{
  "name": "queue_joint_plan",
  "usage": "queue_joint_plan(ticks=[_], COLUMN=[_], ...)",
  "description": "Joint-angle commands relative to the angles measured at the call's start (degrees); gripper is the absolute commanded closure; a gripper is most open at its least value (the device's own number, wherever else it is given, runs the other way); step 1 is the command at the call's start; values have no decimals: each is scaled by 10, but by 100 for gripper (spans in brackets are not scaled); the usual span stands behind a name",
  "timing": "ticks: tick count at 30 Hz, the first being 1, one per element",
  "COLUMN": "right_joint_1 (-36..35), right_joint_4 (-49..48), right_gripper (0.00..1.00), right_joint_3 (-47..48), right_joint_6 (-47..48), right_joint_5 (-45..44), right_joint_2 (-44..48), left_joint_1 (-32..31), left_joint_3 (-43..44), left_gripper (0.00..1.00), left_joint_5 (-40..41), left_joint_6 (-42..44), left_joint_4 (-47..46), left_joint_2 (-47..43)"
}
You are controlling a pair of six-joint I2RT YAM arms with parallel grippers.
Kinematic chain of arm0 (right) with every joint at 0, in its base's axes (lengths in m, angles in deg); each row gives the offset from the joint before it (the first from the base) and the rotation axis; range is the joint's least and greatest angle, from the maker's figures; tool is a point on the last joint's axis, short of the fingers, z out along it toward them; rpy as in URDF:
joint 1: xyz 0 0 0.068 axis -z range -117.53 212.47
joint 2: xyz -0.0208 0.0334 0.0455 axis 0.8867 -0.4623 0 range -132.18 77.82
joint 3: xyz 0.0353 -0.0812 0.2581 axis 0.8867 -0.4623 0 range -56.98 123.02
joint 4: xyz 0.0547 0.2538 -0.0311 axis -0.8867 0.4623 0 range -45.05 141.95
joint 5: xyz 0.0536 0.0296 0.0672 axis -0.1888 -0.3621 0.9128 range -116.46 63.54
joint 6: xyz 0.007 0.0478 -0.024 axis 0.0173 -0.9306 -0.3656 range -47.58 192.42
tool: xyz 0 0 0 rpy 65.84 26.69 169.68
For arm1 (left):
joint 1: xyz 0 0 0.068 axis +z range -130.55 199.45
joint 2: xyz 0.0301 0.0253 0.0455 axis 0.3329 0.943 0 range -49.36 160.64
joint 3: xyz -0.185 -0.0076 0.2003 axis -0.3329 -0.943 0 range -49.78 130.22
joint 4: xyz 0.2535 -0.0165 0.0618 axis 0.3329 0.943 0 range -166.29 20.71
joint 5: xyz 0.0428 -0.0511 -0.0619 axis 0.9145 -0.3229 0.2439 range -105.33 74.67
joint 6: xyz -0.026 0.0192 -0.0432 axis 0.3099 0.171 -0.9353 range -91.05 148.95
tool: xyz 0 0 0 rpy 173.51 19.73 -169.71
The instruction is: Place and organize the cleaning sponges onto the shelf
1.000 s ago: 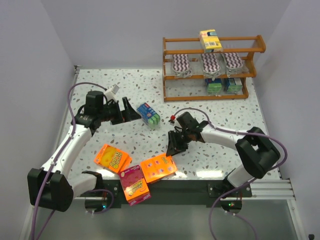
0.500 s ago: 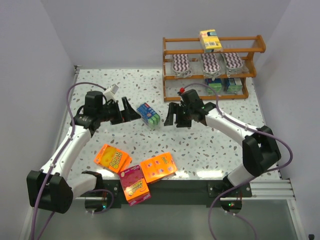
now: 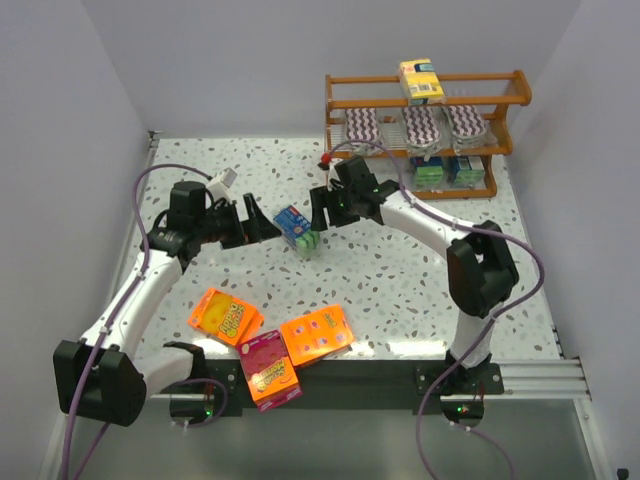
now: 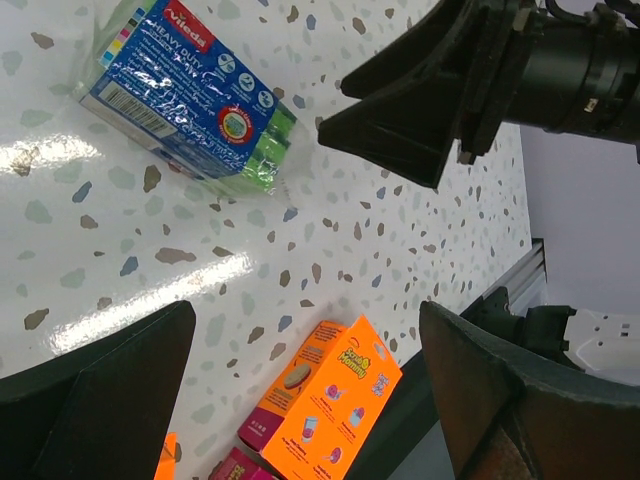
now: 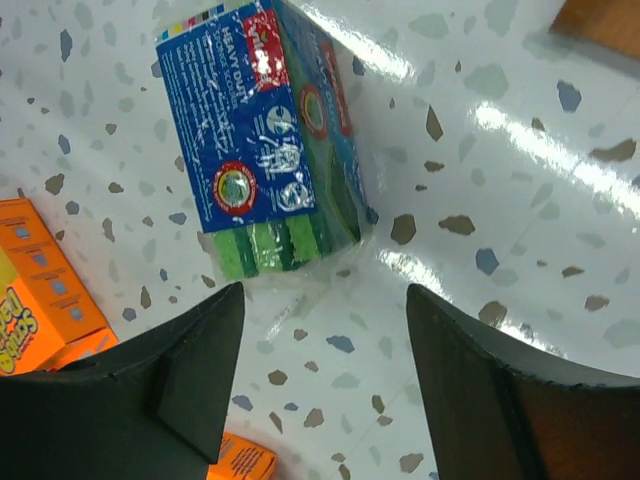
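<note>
A blue-and-green sponge pack [image 3: 298,230] lies on the speckled table, clear wrap around it [image 4: 190,100] [image 5: 265,150]. My left gripper [image 3: 266,228] is open just left of it, with nothing between the fingers [image 4: 310,390]. My right gripper [image 3: 320,212] hovers open at the pack's right end, jaws on either side of the bare table just short of the green end [image 5: 325,330]. The shelf [image 3: 425,100] stands at the far right. It carries a yellow block [image 3: 421,82] on top, three zigzag pads [image 3: 421,126] on the middle tier and blue-green packs [image 3: 445,170] on the bottom.
Two orange boxes [image 3: 225,315] [image 3: 315,335] and a magenta box [image 3: 268,368] lie near the table's front edge [image 4: 330,400]. White walls close in the left, back and right sides. The right arm's forearm [image 3: 420,220] crosses in front of the shelf.
My right arm swung from near the front orange boxes toward the back, up to the sponge pack, its jaws opening. The left arm and the pack have not moved.
</note>
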Motion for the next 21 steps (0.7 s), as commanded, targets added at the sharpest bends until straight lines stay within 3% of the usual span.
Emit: queue_joint_plan(ticks=[1, 5, 13, 17, 18, 21], right_joint_1=[-11, -13, -14, -4, 5, 39], right_joint_4=[6, 23, 38, 27, 19, -34], right_gripper=[32, 33, 41, 60, 70, 85], right_joint_3=[66, 127, 158, 147, 140, 90], right_joint_6=[74, 93, 115, 81, 51, -26], right_joint_5=[-13, -13, 41, 81, 97, 167], right_joint_2=[-38, -98, -159, -170, -166, -150], left_joint_1=[5, 5, 6, 7, 7, 8], left_joint_3=[24, 27, 27, 28, 29, 30], left_gripper=[0, 0, 0, 0, 0, 0], left_joint_5=[5, 14, 30, 30, 31, 32], left_joint_6=[0, 4, 14, 15, 15, 17], left_joint_4=[0, 9, 26, 28, 29, 31], left_joint_2=[-2, -5, -11, -11, -12, -15])
